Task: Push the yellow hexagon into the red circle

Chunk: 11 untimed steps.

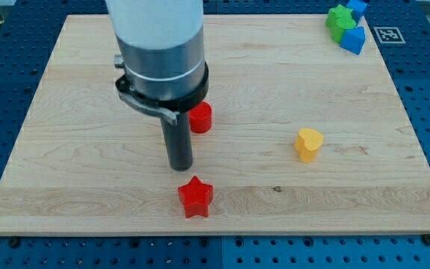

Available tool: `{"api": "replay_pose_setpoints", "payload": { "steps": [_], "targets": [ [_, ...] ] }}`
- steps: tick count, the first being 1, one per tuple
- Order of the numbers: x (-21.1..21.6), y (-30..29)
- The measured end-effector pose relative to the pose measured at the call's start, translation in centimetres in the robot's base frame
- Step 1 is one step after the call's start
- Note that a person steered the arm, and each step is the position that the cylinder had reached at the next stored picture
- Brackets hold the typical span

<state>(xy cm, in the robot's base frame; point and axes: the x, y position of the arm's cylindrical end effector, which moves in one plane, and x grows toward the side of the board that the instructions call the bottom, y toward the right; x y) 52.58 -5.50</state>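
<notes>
The red circle [200,117] is a short red cylinder left of the board's middle, partly behind my rod. My tip [181,168] rests on the board just below and to the left of the red circle, and above the red star [195,197]. A yellow block [309,143] lies alone far to the view's right of the tip; its notched top looks more like a heart than a hexagon. No other yellow block shows, and the arm's wide body hides the board behind it.
The wooden board [88,187] lies on a blue perforated table. Two green blocks [340,19] and two blue blocks [353,39] [357,8] cluster at the top right corner, beside a black-and-white marker tag [385,33].
</notes>
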Motion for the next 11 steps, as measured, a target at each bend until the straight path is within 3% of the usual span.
{"api": "replay_pose_setpoints", "payload": {
  "steps": [4,8,11],
  "targets": [
    [-4.4,-2.8],
    [-16.0,-2.9],
    [-15.5,-1.9]
  ]
}}
